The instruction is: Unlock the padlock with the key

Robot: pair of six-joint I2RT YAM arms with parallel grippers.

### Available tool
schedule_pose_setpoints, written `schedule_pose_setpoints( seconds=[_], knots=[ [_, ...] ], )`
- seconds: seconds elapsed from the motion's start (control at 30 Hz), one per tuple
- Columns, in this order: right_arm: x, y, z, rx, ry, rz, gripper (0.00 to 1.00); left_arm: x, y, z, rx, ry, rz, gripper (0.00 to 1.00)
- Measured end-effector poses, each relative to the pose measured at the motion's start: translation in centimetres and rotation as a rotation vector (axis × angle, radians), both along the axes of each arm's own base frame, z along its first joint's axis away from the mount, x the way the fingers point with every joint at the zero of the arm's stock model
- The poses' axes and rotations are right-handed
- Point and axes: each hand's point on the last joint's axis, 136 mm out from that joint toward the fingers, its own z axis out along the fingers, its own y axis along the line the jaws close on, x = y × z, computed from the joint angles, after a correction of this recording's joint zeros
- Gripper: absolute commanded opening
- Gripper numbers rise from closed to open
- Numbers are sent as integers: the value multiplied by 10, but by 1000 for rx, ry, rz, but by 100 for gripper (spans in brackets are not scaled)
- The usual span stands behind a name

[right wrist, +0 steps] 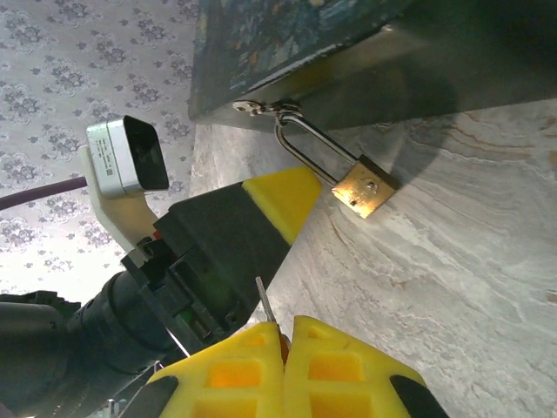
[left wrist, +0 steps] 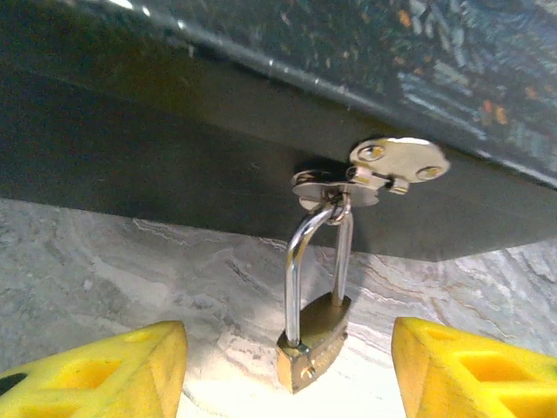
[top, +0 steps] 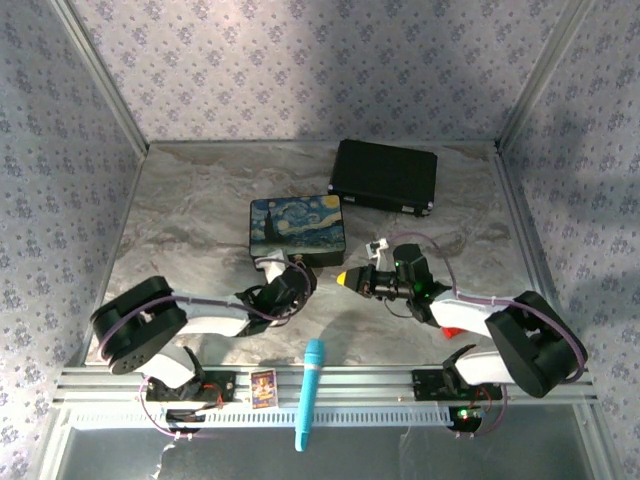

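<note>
At lower centre of the left wrist view, the padlock (left wrist: pixel 313 344) hangs from the hasp (left wrist: pixel 383 165) of the Starry Night box (left wrist: pixel 348 52), between the parted, empty jaws of the left gripper (left wrist: pixel 290 370). These should clamp its body steady before the right gripper (right wrist: pixel 283 348), pinched shut on the key (right wrist: pixel 265 300), approaches the keyhole.

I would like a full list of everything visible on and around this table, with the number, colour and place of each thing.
table: one, grey marble, under everything
Starry Night painted box: one, blue and yellow, middle of the table
padlock: one, brass with a silver shackle, hanging from the box's hasp
key: one, thin silver blade, probably the key, in the right gripper
black case: one, black, behind the box
pen-like object: one, light blue, across the near rail
red object: one, red, partly hidden by the right arm
left gripper: yellow fingers, open, either side of the padlock
right gripper: yellow fingers, shut
</note>
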Motion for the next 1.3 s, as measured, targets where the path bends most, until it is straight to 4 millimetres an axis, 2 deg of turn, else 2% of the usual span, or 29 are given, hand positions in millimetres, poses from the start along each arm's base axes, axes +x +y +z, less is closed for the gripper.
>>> schedule_pose_setpoints(
  seconds=[0.1, 0.43, 0.63, 0.83, 1.07, 1.3],
  knots=[
    [1, -2, -2, -4, 3, -8, 0, 2, 1, -11, 23, 13, 14, 59],
    [3, -2, -7, -12, 9, -17, 0, 21, -6, -13, -10, -31, 79, 44],
    [1, -6, -13, -22, 16, -32, 0, 30, -13, -14, -39, -38, 94, 29],
    [-2, -7, -23, -36, 39, -34, 0, 27, -24, -13, -117, -6, 71, 9],
    [-2, -1, -43, -7, 162, -37, 0, 20, -25, -10, -166, 23, 51, 7],
    [5, 13, -48, 97, 274, -37, 0, 13, -21, -2, -252, 63, 42, 4]
  ],
)
